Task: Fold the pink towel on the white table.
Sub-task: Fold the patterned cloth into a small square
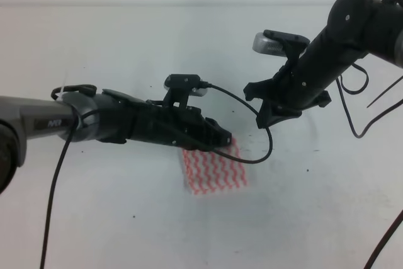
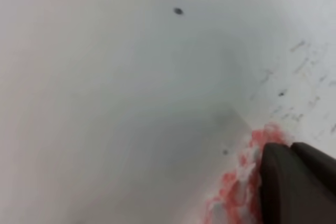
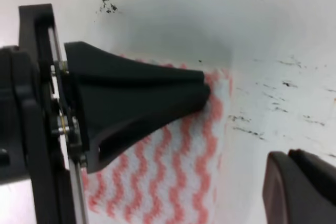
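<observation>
White table point(image 1: 126, 218) fills nearly the whole exterior high view, pale and flat with a few tiny dark specks. Near its middle lies the pink towel point(image 1: 214, 169), a small rectangle of white cloth with pink-red wavy stripes, flat on the surface. My left gripper point(image 1: 220, 138) reaches in from the left, low and nearly level, and its tip sits on the towel's upper edge, hiding that edge; a black cable loops from my left wrist camera over the towel's right side. My right gripper point(image 1: 269, 116) hangs above and to the right of the towel, apart from it, its arm slanting down from the upper right corner. From my left wrist view I see mostly blurred white table point(image 2: 131, 103), and in the lower right corner two dark fingertips, close together, pressed against a bunched, pink-flecked bit of towel point(image 2: 236, 192); the fingers seem clenched on the cloth there, though the blur keeps me from being certain. From my right wrist view the towel point(image 3: 173, 182) lies striped and flat on the table point(image 3: 273, 35), my left gripper's black finger point(image 3: 136, 100) lying across it with its tip near the towel's far right corner. Both dark fingertips point(image 3: 299, 187) of my right gripper show at the lower right, close together, off the cloth, so that gripper seems closed.
</observation>
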{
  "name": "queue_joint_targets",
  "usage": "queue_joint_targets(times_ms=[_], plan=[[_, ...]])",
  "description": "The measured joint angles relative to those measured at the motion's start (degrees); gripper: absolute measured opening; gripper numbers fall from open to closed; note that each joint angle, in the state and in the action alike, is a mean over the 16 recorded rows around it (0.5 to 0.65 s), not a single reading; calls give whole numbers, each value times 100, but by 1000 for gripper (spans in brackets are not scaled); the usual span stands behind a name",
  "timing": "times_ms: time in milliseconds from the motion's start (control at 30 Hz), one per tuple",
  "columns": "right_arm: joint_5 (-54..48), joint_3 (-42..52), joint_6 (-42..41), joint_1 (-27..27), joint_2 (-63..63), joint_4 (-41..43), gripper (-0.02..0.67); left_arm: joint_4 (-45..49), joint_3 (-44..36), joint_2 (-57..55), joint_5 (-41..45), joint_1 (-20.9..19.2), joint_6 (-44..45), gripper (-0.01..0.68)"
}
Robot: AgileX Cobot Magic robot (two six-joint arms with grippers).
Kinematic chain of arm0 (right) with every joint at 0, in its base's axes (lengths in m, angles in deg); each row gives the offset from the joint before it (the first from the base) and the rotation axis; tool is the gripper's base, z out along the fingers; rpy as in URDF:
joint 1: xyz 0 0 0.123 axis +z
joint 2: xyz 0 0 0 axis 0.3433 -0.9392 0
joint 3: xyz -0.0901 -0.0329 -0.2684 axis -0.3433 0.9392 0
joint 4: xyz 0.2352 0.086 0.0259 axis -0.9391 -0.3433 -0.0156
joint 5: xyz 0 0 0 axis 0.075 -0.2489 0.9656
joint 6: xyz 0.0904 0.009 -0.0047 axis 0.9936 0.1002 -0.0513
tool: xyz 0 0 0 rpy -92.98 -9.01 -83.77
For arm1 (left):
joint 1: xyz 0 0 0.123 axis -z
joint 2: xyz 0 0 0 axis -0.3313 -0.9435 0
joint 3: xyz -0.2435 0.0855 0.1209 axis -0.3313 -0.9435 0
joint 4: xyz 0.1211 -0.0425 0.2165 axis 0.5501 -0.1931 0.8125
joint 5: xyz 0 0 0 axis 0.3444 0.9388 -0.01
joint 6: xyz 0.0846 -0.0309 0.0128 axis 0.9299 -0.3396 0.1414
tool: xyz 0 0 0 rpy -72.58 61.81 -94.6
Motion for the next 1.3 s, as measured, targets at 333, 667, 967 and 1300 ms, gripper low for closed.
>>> queue_joint_targets(times_ms=[333, 667, 967, 1300], plan=[[-8, 1, -1, 0, -8, 2, -18, 89, 53, 59, 331, 0, -17, -4], [3, 1, -3, 0, -8, -8, -18, 1207, 113, 557, 614, 0, -855, -3], [27, 2, -3, 1, -12, -45, -18, 2318, 118, 533, 1034, 6, -1742, -3], [34, 1, -2, 1, -12, -70, -18, 2438, 124, 231, 987, 218, -1850, -4]])
